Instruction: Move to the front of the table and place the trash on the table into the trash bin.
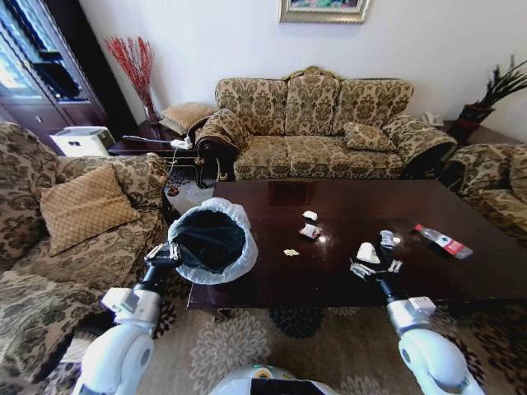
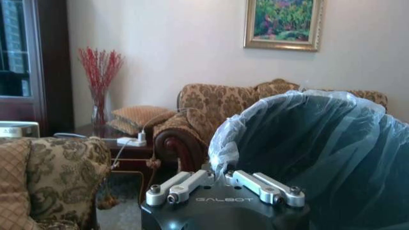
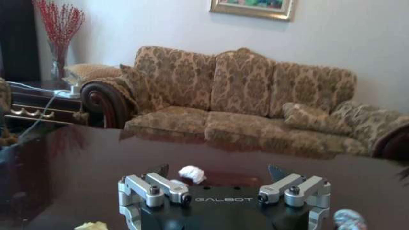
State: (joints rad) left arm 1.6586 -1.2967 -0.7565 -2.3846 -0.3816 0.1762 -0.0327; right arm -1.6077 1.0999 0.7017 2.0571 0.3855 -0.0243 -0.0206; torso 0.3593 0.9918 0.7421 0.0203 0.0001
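The trash bin [image 1: 212, 239], black with a white bag over its rim, hangs tilted at the left edge of the table [image 1: 272, 280]. My left gripper [image 1: 165, 253] is shut on its rim [image 2: 225, 175]. Trash lies on the tabletop: a clear bottle [image 1: 442, 240] with a red label, a small can [image 1: 387, 239], a crumpled white paper [image 1: 367, 253], a red-white wrapper [image 1: 310, 231], another white piece [image 1: 310, 216] and a yellowish scrap [image 1: 291, 253]. My right gripper [image 1: 372, 267] stands open just short of the crumpled paper. In the right wrist view its spread fingers [image 3: 153, 189] frame a white piece [image 3: 191, 174] farther off.
A patterned sofa [image 1: 317, 123] stands behind the table. An armchair [image 1: 74, 214] sits close on the left and another [image 1: 498, 185] on the right. A dark side table [image 1: 144, 144] with a vase of red twigs is at the back left. Carpet lies below the table's front edge.
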